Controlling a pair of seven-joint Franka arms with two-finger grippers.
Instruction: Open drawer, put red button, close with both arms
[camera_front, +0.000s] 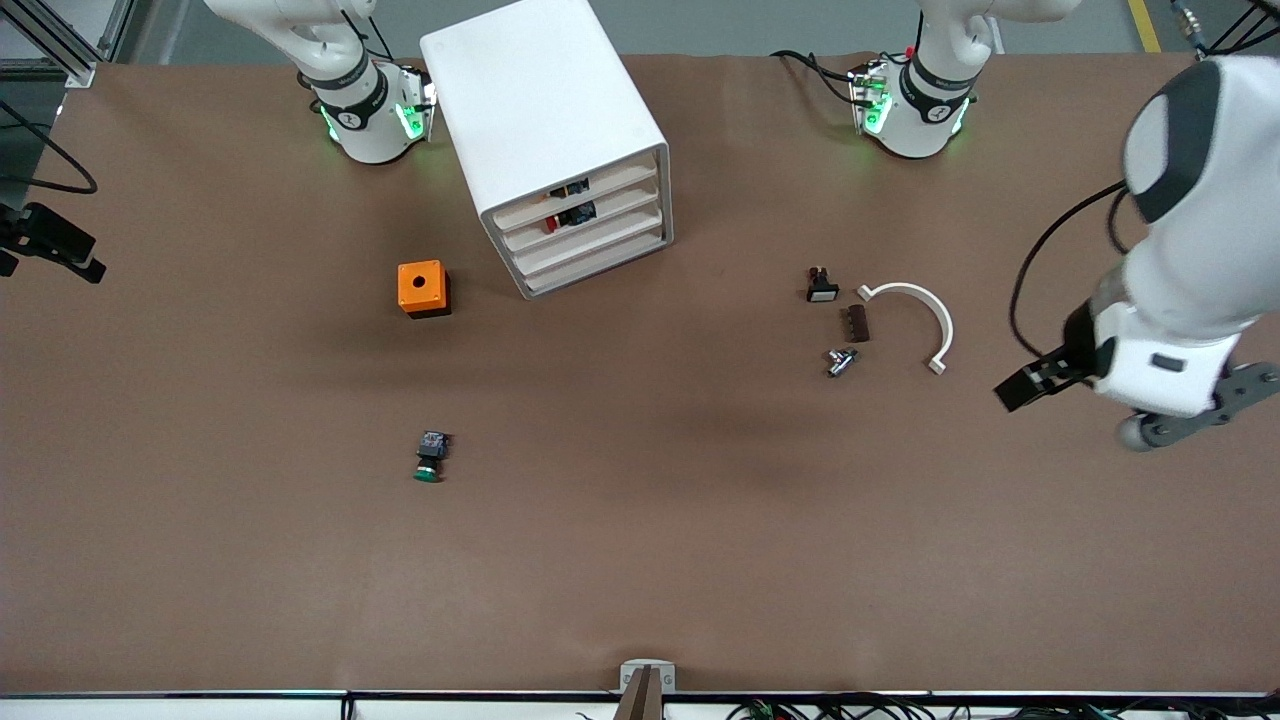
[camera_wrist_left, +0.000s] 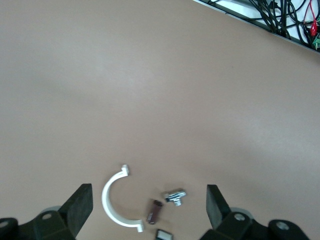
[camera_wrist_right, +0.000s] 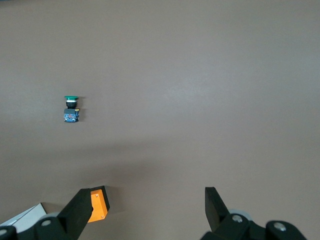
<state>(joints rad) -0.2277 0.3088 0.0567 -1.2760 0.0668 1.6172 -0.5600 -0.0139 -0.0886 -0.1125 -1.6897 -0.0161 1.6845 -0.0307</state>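
Note:
The white cabinet (camera_front: 545, 100) stands near the robots' bases. Its second-highest drawer (camera_front: 620, 206) sits flush with the others. The red button (camera_front: 553, 225) lies inside that drawer, its red cap and dark body showing over the low front. My left gripper (camera_front: 1028, 384) is open and empty at the left arm's end of the table, beside a white arc (camera_front: 915, 315); its wrist view shows it (camera_wrist_left: 149, 210) open above the small parts. My right gripper (camera_wrist_right: 145, 210) is open and empty, high over the table; its fingers show at the left edge of the front view.
An orange box with a round hole (camera_front: 423, 288) (camera_wrist_right: 97, 204) sits beside the cabinet. A green-capped switch (camera_front: 430, 457) (camera_wrist_right: 71, 107) lies nearer the front camera. By the arc (camera_wrist_left: 112, 200) lie a black switch (camera_front: 822, 287), a brown part (camera_front: 858, 322) and a metal part (camera_front: 842, 360).

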